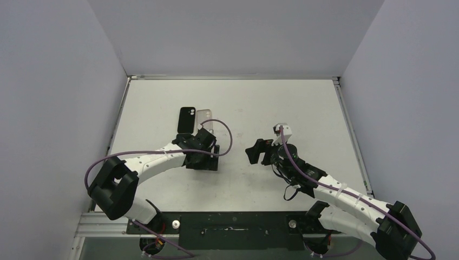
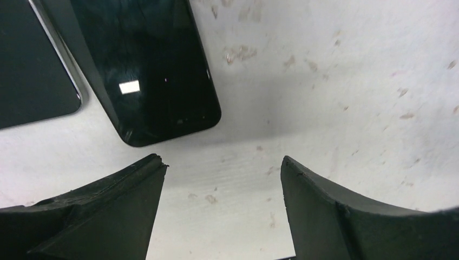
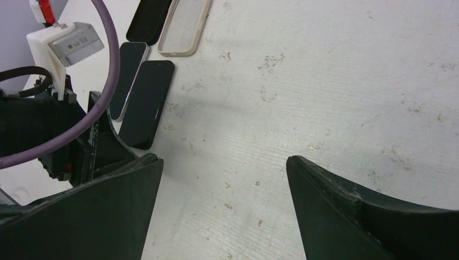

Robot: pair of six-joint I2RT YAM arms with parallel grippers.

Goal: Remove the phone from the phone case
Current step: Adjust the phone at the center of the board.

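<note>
A black phone [image 2: 146, 70] lies bare and face up on the table just ahead of my left gripper [image 2: 222, 162], which is open and empty above the table. A second phone with a silver edge [image 2: 32, 65] lies beside it. In the right wrist view both phones, the black one [image 3: 147, 103] and the silver-edged one [image 3: 127, 76], lie short of an empty beige case [image 3: 187, 24] and a black case [image 3: 153, 19]. My right gripper [image 3: 224, 160] is open and empty over bare table. In the top view the left gripper [image 1: 201, 149] hides the phones; the black case [image 1: 187, 119] and the beige case [image 1: 204, 117] show.
The right gripper [image 1: 255, 151] sits mid-table, facing the left one across a gap. A purple cable [image 1: 224, 132] loops over the left wrist. Grey walls enclose the white table [image 1: 281, 103] on three sides.
</note>
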